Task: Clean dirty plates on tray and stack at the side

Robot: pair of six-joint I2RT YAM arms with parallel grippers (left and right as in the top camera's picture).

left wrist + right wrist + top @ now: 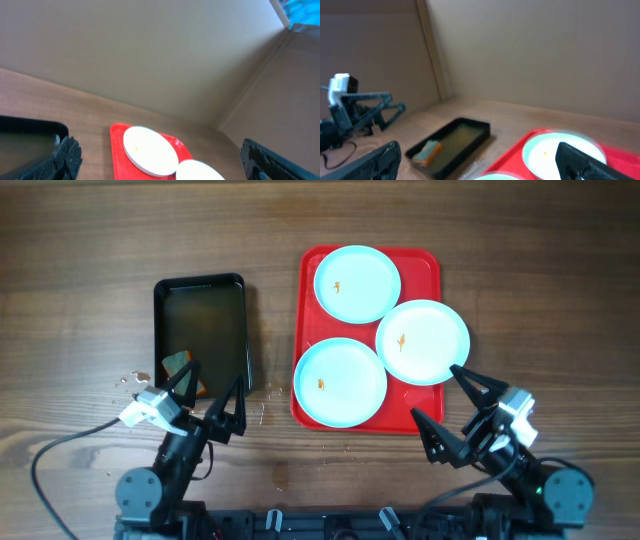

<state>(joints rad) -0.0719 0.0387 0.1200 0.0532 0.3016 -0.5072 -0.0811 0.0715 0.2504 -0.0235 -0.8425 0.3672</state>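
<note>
- Red tray (pixel 424 266): lies right of centre on the counter (pixel 80 250), long sides running near to far; carries all three plates.
- Far plate (pixel 357 283): sits inside the rim at the far end, with an orange smear near its middle.
- Right plate (pixel 422 341): hangs out past the tray's right edge; meets the rims of both other plates.
- Near plate (pixel 340 381): fills the near left corner, smeared too.
- Black tray (pixel 200 280): rests left of the red one, a strip of bare wood between; holds liquid and a sponge (pixel 178 366) near its near left corner.
- Left jaws: spread wide, gripping nothing, over the black tray's near edge.
- Right jaws: released and empty, just off the red tray's near right corner, one tip close to the right plate's rim.
- Bare wood: stretches left of the black tray and right of the red tray.
</note>
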